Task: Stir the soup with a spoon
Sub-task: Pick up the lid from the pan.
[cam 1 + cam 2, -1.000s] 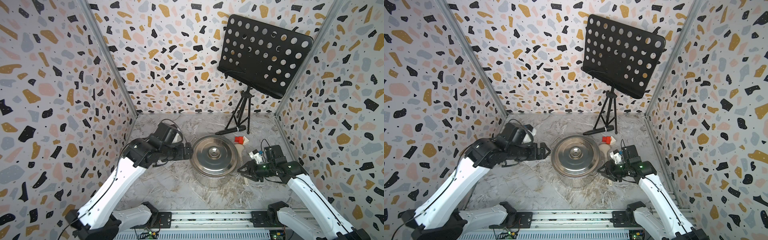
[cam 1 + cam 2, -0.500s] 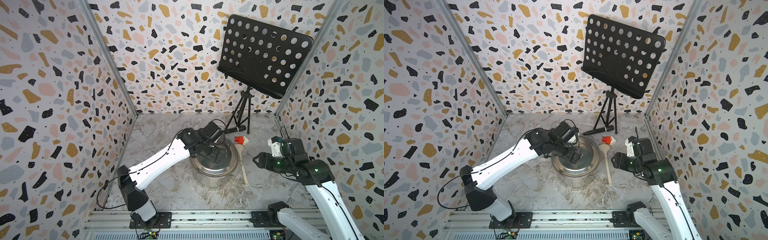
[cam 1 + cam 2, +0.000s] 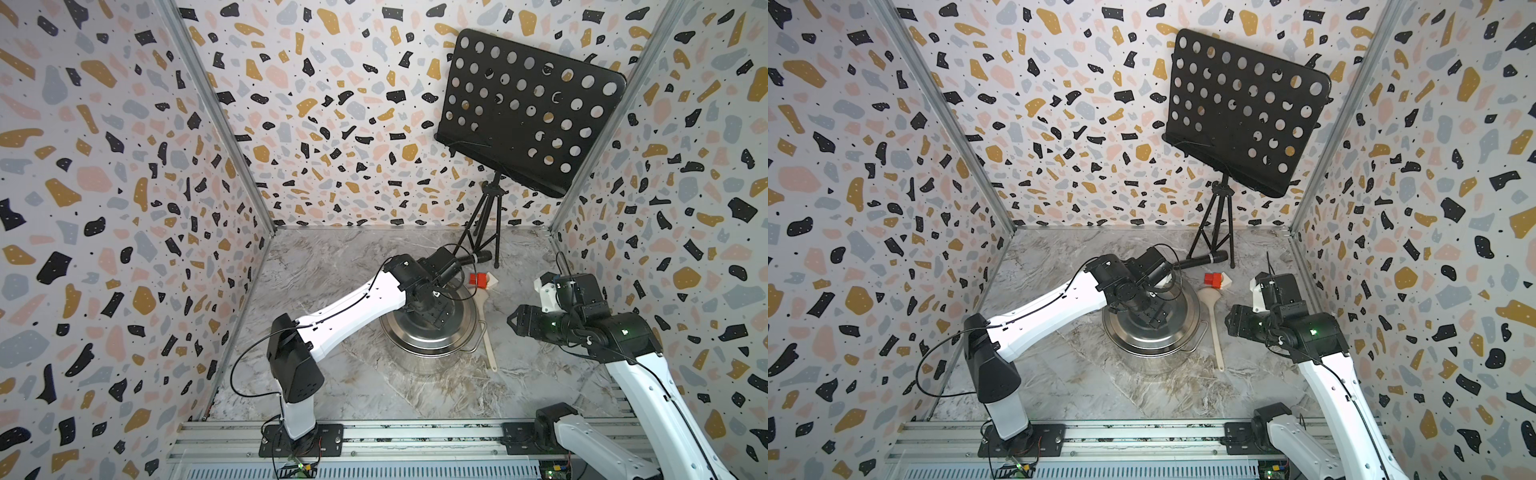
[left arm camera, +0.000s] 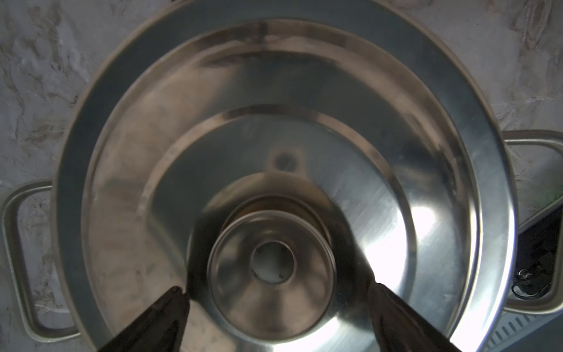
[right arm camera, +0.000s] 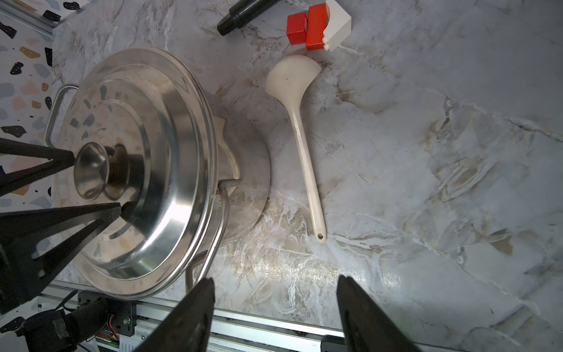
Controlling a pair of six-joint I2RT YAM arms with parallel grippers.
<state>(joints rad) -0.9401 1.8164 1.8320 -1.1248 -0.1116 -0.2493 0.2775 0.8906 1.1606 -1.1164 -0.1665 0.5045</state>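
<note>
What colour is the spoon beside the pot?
The spoon is cream-white; the right wrist view shows it best.

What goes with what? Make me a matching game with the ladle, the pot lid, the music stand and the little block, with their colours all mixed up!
Things:
1. ladle
2. pot lid
3. music stand
4. plastic block

Colours:
A. black with round holes
B. cream-white
C. shiny steel
D. red and white

Pairs: 1-B, 2-C, 3-A, 4-D
</note>
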